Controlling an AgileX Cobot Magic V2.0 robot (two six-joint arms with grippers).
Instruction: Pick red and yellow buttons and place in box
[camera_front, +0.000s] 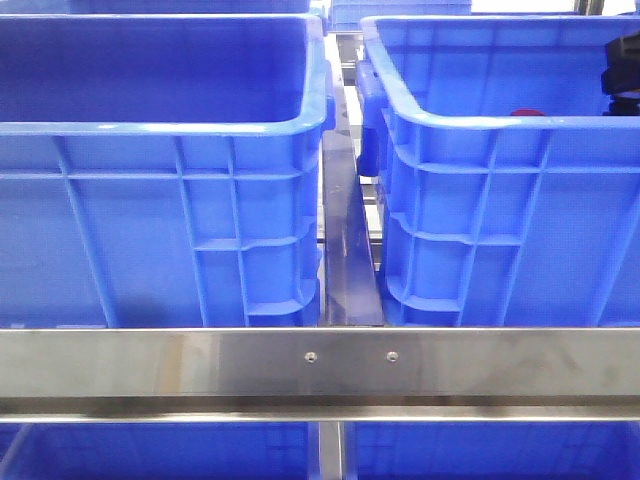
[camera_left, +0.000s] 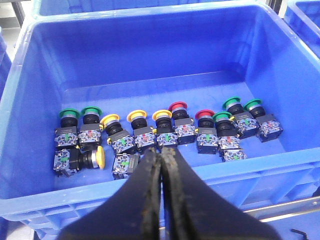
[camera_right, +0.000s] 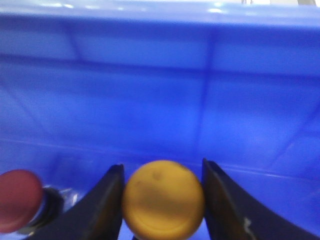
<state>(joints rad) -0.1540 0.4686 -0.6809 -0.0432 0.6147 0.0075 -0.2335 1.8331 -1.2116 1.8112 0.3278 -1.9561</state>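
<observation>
**Kid:** Yellow button (camera_right: 163, 198), right up close! Are you holding it?

**Robot:** My right gripper (camera_right: 163, 200) is sitting with one finger on each side of its round yellow cap. The fingers (camera_right: 107, 200) are looking snug against it, so I am calling that a hold, but the picture is blurry at the edges. A red button (camera_right: 19, 199) is lying just beside it, inside the blue crate (camera_right: 160, 100).

**Kid:** What is your other arm doing?

**Robot:** My left gripper (camera_left: 161, 165) is hanging over the near wall of another crate (camera_left: 150, 75) with its fingers pressed together and nothing between them. Down on that crate's floor, red, yellow and green buttons (camera_left: 165, 131) are standing in a row, and a couple are tipped over.

**Kid:** How are you doing this bit well?

**Robot:** I am thinking the cap is smooth and round, so it could pop out sideways. I am wanting a steady squeeze and a straight, slow lift, staying away from the red one next door. I cannot tell from here which crate is the box for dropping.
</observation>
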